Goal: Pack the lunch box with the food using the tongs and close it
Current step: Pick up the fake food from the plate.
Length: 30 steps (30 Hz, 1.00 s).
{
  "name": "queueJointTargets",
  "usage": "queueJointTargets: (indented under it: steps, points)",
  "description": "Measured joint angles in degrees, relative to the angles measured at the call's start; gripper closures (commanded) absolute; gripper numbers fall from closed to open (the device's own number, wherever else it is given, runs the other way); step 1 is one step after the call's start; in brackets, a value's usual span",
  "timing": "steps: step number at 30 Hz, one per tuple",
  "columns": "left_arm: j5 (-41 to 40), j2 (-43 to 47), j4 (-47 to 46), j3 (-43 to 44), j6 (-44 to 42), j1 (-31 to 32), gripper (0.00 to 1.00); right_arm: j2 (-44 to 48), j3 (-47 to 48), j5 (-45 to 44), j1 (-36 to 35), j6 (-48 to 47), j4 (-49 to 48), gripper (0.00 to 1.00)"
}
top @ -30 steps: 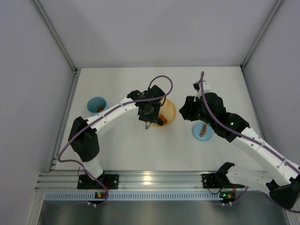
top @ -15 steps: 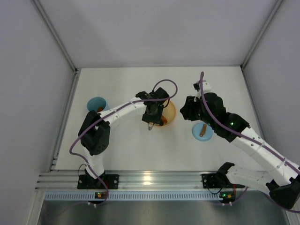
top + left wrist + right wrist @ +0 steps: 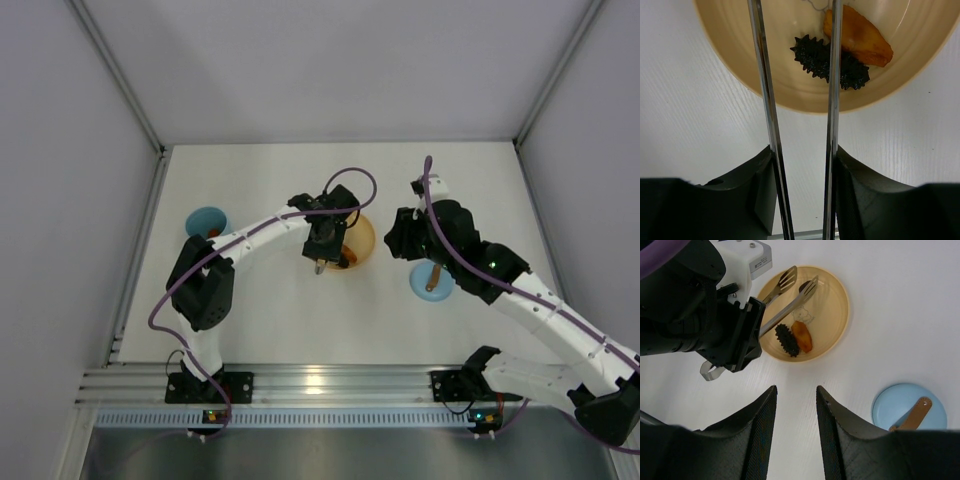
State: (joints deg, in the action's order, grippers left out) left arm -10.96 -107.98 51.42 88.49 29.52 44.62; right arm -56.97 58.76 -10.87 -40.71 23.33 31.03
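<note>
Two silver arms of the tongs point(image 3: 765, 100) run up between the fingers of my left gripper point(image 3: 802, 167), which is clamped on them near their joined end. The arms stay spread and reach out over the orange plate point(image 3: 735, 55).

On that plate a dark spiky piece of food point(image 3: 812, 55) and an orange piece point(image 3: 862, 40) lie touching, near the rim closest to me. In my left wrist view the right-hand arm of the tongs crosses over both pieces, and the tips run out of the top of the picture.

My right gripper point(image 3: 796, 400) hangs above bare table point(image 3: 875, 355) with its fingers apart and nothing between them. Just beyond its right finger lies the blue lid point(image 3: 887, 407), flat, with its brown knob point(image 3: 915, 412) on top, near the plate but not touching it.

From above, the plate point(image 3: 362, 235) sits mid-table. The blue tub point(image 3: 203, 218) stands well apart to the left, close to the left wall, with something small and orange-brown inside. White table lies open between tub and plate and along the near side.

Only the right wrist view shows the tong tips. They hang apart over the far half of the plate, past those two pieces but right at a third, dark brown one.
</note>
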Motion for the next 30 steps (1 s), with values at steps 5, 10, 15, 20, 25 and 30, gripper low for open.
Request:
queueJointTargets:
  steps: [5,10,15,20,25,30]
  points:
    - [0.1,0.0,0.0,0.0,-0.4,0.0,0.60,0.0,-0.3,0.0,0.0,0.0,0.0,0.63]
    - [0.5,0.0,0.0,0.0,-0.7,0.0,0.68,0.0,-0.3,0.0,0.0,0.0,0.0,0.64]
    - [0.7,0.0,0.0,0.0,-0.7,0.0,0.78,0.0,-0.3,0.0,0.0,0.0,0.0,0.64]
    - [0.7,1.2,0.2,0.0,-0.7,0.1,0.81,0.0,-0.3,0.0,0.0,0.0,0.0,0.64]
    - [-0.7,6.1,2.2,0.1,-0.4,0.5,0.81,0.0,-0.3,0.0,0.0,0.0,0.0,0.64]
    - [-4.2,17.2,6.1,0.2,1.3,0.7,0.80,0.0,-0.3,0.0,0.0,-0.2,0.0,0.64]
